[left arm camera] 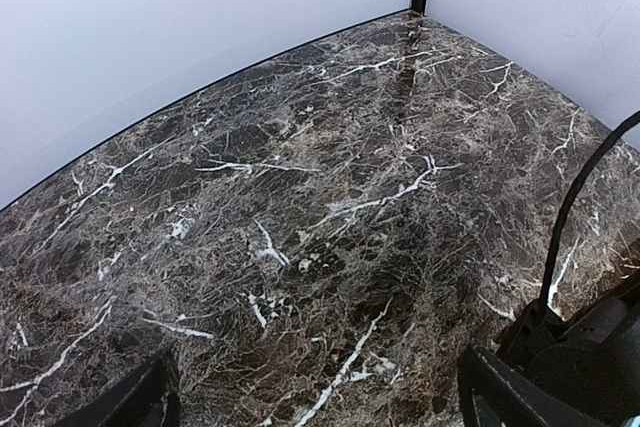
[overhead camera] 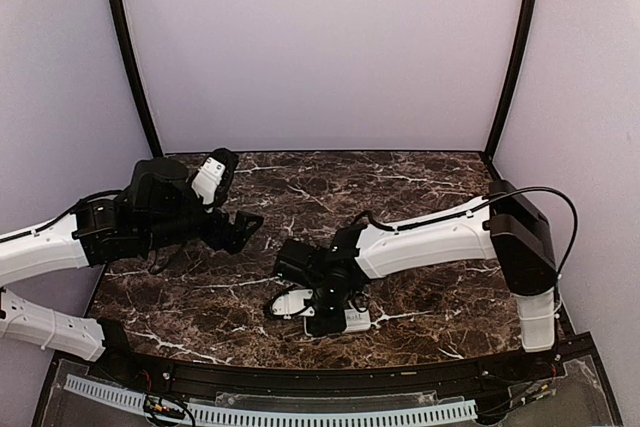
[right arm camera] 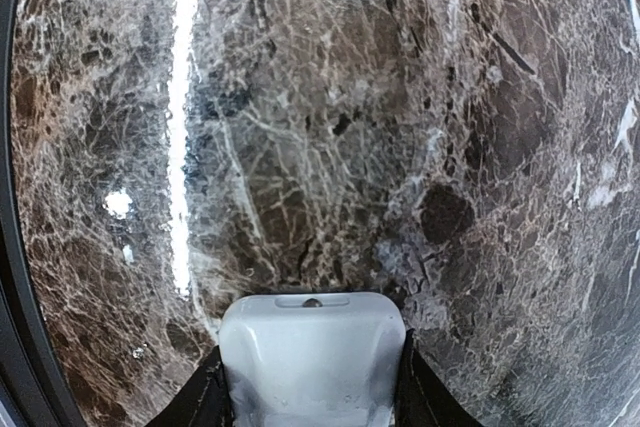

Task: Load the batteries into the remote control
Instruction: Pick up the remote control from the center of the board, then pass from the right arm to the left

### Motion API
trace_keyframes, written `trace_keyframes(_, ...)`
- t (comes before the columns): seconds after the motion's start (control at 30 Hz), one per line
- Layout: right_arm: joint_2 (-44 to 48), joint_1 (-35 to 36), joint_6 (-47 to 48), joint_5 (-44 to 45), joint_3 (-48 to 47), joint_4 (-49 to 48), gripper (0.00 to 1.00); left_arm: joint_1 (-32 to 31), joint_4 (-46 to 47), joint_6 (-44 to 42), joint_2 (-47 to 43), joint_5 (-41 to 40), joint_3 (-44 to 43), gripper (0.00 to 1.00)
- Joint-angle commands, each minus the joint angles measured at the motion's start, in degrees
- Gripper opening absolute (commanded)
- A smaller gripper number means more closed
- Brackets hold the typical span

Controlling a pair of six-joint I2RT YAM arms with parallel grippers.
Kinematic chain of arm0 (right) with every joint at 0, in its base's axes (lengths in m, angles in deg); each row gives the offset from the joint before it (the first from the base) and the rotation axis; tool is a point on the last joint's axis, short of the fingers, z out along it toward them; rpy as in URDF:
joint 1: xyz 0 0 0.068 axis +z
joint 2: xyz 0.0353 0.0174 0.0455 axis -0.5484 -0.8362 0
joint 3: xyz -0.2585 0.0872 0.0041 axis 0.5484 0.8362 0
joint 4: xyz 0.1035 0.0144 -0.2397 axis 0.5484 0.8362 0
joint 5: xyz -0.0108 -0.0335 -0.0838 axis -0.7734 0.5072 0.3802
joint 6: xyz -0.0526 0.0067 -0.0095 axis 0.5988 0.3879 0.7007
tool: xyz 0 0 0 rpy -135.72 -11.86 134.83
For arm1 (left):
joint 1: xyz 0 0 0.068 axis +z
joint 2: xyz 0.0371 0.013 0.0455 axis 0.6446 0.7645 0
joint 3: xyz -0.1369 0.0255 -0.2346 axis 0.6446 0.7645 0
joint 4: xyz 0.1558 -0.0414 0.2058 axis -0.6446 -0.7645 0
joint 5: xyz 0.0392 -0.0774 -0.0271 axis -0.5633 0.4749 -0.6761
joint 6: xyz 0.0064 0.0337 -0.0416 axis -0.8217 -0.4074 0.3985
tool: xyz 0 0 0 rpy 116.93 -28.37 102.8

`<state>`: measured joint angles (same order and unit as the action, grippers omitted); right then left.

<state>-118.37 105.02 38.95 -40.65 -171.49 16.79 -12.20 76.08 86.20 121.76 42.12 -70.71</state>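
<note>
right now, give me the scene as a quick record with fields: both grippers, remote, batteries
left gripper: open, empty, over the left side of the table
right gripper: shut on the remote control, low near the front centre
remote control: white, between the right fingers, down near the marble
batteries: not visible in any view
loading: cannot tell, compartment not shown

The table (overhead camera: 420, 187) is dark brown marble (veined white), the remote control (right arm camera: 312, 357) plain white.

Remote control (right arm camera: 312, 352) in right end effector (right arm camera: 310, 385), front-centre
</note>
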Motion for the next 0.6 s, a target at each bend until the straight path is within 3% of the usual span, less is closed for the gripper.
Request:
trace_keyframes(0.0,4.9,-1.39,-4.1,-3.62,-1.51,-0.13,0.37,0.13,1.45,-1.66,-3.24,-0.62,1.75,0.95)
trace_keyframes(0.13,12.76,-5.73,-9.83,-10.49,-0.42,-5.68,0.34,0.17,3.84,-3.53,-6.09,0.54,3.14,0.93)
trace_keyframes(0.23,19.7,-9.85,-16.93,-17.27,2.65,-14.03,0.34,0.19,6.52,-5.7,-8.86,6.75,3.45,0.89)
trace_keyframes(0.37,27.94,-14.62,-27.83,-26.11,9.51,-30.89,0.34,0.14,13.37,-7.12,-11.67,18.12,5.34,0.85)
trace_keyframes(0.57,34.08,-17.79,-42.48,-29.71,18.22,-57.31,0.32,-0.13,20.29,-5.52,-6.95,33.61,4.48,0.85)
